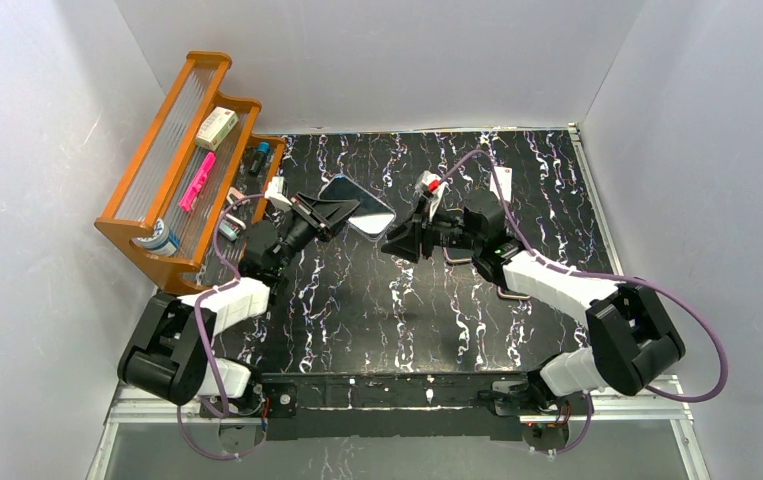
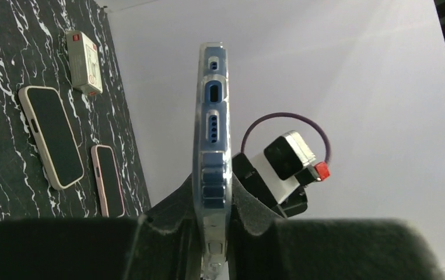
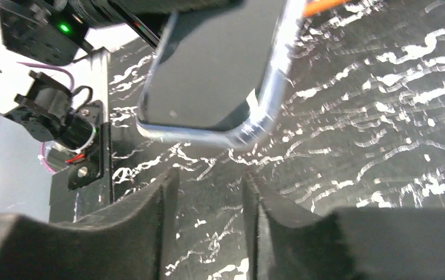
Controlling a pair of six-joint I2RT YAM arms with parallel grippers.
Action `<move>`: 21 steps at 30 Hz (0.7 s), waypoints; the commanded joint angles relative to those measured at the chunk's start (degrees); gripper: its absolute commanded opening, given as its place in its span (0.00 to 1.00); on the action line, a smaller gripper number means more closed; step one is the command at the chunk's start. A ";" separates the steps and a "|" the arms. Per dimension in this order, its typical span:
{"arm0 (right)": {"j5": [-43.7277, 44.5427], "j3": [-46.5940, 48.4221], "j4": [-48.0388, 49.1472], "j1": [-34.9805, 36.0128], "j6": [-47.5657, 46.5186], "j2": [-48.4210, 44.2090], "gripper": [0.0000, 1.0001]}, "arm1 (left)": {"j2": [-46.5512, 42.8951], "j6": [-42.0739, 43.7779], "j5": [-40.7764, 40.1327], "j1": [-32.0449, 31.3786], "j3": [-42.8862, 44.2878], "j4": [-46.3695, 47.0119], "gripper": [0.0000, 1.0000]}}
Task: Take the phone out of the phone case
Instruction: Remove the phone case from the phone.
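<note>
The phone in its clear case is held in the air over the middle of the black marbled table. My left gripper is shut on one end of it. In the left wrist view the cased phone stands edge-on between my fingers, with the gripper clamped on its lower part. My right gripper is open and empty, just right of the phone's free corner. In the right wrist view the phone hangs just above the open gripper, apart from it.
A wooden rack with small items stands at the back left. In the left wrist view, two other cased phones and a small box lie on the table. White walls close in on the table.
</note>
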 commanded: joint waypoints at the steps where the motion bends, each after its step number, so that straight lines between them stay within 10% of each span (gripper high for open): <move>1: 4.30 -2.36 -1.45 -1.21 -1.13 -3.53 0.56 | -1.74 3.96 14.83 2.49 4.29 -1.25 0.00; 12: -4.88 -3.11 -6.21 -1.24 0.50 -7.69 0.70 | -9.66 32.59 22.48 4.29 16.70 -40.90 0.00; 21: -12.47 0.95 -7.47 -1.28 -0.44 -6.02 0.70 | -11.28 38.28 28.45 4.27 20.11 -47.08 0.00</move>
